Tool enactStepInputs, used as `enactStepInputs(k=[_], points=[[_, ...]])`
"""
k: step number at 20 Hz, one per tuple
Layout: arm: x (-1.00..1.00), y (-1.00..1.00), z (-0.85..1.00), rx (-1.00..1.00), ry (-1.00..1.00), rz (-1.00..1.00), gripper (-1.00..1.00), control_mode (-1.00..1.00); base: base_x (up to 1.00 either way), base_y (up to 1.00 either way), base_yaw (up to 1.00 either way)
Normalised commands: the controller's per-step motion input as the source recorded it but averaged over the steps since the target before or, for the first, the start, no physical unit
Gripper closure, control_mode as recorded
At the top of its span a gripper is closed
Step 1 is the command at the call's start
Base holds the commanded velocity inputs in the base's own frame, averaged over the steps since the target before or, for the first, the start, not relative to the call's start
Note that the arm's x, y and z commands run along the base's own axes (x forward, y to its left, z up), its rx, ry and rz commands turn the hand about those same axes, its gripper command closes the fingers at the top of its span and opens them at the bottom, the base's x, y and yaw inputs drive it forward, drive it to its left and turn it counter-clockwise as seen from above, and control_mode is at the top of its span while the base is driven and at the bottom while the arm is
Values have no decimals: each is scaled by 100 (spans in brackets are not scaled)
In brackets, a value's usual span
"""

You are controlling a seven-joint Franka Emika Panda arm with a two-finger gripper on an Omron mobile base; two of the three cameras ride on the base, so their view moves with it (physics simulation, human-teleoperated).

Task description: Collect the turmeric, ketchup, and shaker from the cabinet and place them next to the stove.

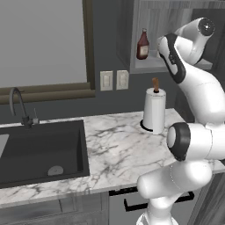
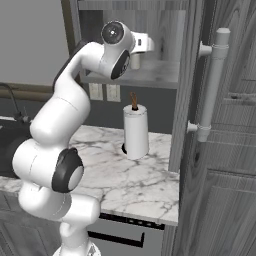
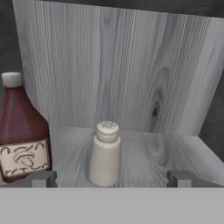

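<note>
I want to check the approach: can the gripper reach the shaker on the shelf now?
Probably yes. The open gripper faces the shaker with nothing between; the ketchup stands off to one side.

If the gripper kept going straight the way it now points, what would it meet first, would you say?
Most likely the shaker, standing upright on the cabinet shelf between the open gripper's fingertips. The ketchup stands off to the side; depth is hard to judge.

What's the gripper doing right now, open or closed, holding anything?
Gripper: open, holding nothing, fingertips spread either side of the shaker on the cabinet shelf.
</note>
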Motion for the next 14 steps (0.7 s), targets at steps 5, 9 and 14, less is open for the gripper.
enactStepInputs(k=[5,9,14], points=[[17,2,-8,0,0,0,-100,-100,0,0,0],[12,0,-9,0,0,0,-100,-100,0,0,0],[12,0,-9,0,0,0,-100,-100,0,0,0]])
